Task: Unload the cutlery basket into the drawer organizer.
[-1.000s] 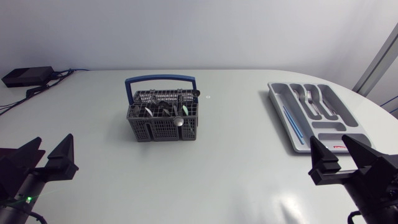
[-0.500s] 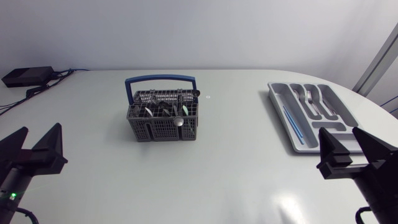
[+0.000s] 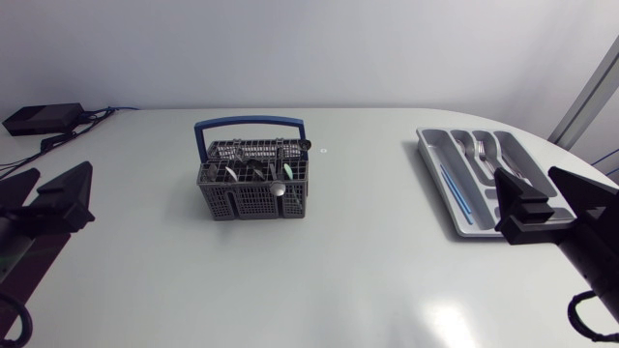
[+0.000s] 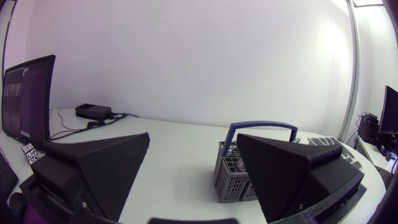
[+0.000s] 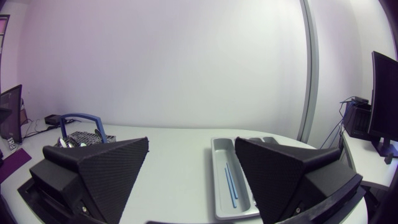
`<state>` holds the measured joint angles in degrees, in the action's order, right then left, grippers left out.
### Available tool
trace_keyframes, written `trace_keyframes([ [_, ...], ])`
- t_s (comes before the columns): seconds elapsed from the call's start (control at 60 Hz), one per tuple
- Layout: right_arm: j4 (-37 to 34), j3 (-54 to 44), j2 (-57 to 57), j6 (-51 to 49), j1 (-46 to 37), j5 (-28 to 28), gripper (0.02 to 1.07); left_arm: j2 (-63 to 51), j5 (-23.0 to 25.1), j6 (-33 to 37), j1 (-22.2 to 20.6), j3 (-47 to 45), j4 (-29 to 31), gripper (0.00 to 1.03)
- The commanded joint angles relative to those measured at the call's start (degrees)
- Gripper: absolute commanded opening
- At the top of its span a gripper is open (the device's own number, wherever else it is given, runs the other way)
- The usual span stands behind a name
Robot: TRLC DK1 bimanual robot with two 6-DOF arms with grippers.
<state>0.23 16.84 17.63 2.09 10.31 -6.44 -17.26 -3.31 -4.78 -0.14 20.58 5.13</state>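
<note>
My left gripper [image 3: 42, 193], fingers apart and empty, at the worktop's [image 3: 368, 256] left edge. Blue-handled cutlery basket [image 3: 253, 201], loaded, toward the far edge, left of centre. Drawer organizer [image 3: 431, 159], holding forks [image 3: 484, 155], by the right edge. My right gripper [image 3: 553, 198], fingers apart, at the organizer's near end.

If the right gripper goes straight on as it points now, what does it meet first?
Probably the wall beyond the worktop, standing straight ahead of the right gripper, in line with its open jaws; nothing else shows before it.
</note>
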Motion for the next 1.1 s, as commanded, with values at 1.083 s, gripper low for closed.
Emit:
trace_keyframes([
  [1.083, -17.9, 28.34, 35.72, 2.57, 9.82, -4.2, 1.02, -38.99, 3.93, 4.86, -9.7, 31.01, 21.86, 0.93],
])
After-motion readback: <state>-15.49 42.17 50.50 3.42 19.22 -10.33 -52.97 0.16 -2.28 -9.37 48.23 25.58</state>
